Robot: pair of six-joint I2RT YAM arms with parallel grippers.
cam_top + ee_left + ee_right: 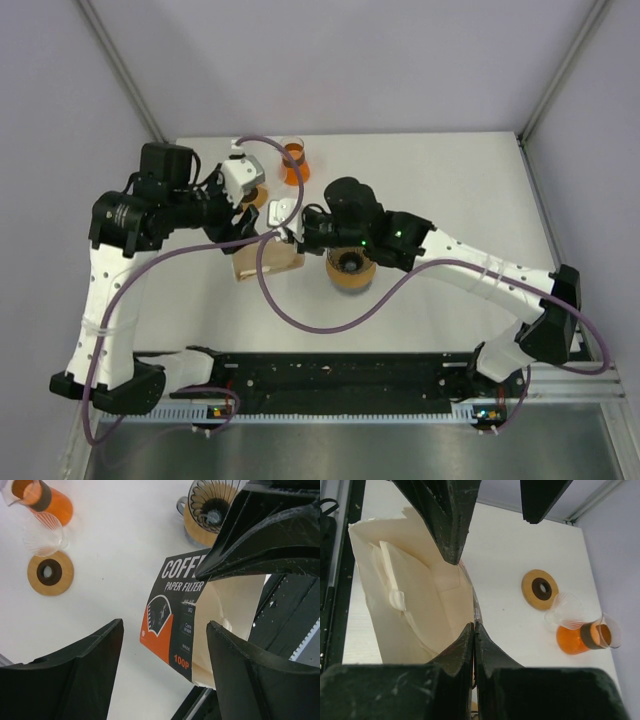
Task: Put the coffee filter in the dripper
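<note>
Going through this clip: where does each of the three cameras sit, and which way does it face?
Top external: above and behind the bases, looking down on the table; left arm and right arm both show.
Left wrist: above the filter bag, looking down; its own left gripper, open, frames the bag.
Right wrist: looks into the bag's open mouth; its right gripper, at the bottom, is shut on the bag's wall.
Shared: both wrist views show the wooden ring and orange carafe.

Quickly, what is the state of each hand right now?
Left hand: open, holding nothing.
Right hand: closed, pinching the open edge of the black-and-orange paper coffee filter bag.
</note>
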